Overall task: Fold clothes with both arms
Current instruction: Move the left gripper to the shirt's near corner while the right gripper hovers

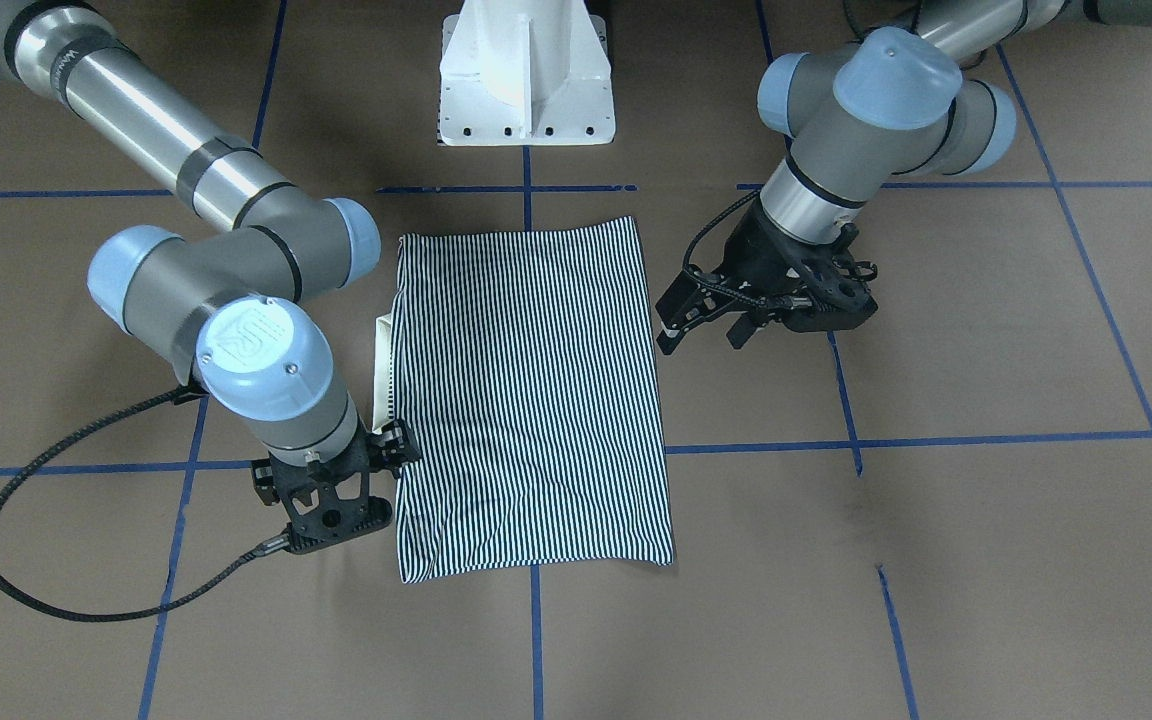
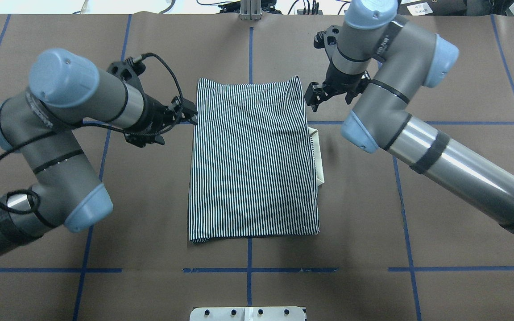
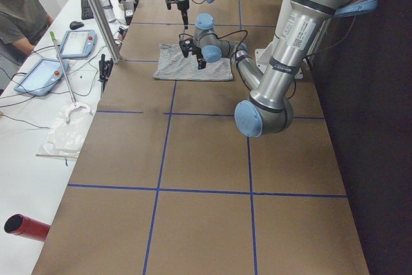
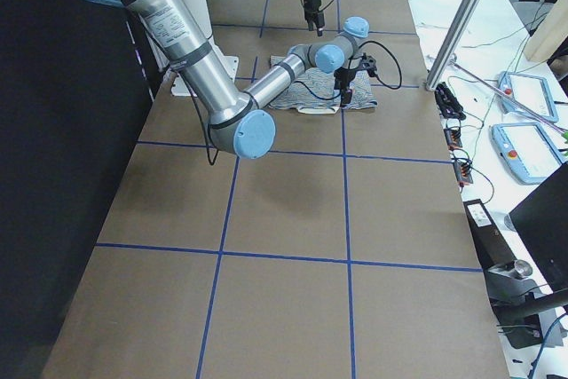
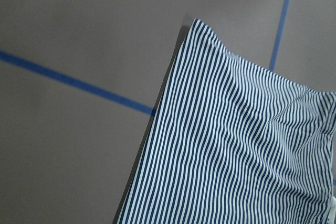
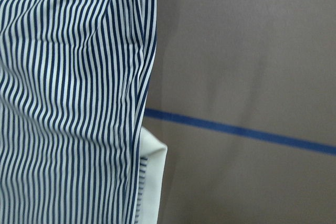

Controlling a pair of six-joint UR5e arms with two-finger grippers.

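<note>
The striped polo shirt [image 2: 252,160] lies flat on the brown table, folded into a rectangle, stripes up. Its cream collar [image 2: 320,165] peeks out from under the edge on my right side. It also shows in the front view [image 1: 531,400] and in both wrist views [image 5: 236,145] [image 6: 68,103]. My left gripper [image 2: 170,125] [image 1: 706,330] hangs open and empty just off the shirt's far left edge. My right gripper [image 2: 328,96] [image 1: 336,465] is open and empty beside the far right corner. Neither touches the cloth. No fingers show in the wrist views.
The white pedestal base [image 1: 526,80] stands at the robot's side of the table. Blue tape lines [image 2: 248,269] grid the tabletop. In the exterior left view an operator [image 3: 19,17] sits at a side desk with tablets, behind a metal post [image 3: 96,11].
</note>
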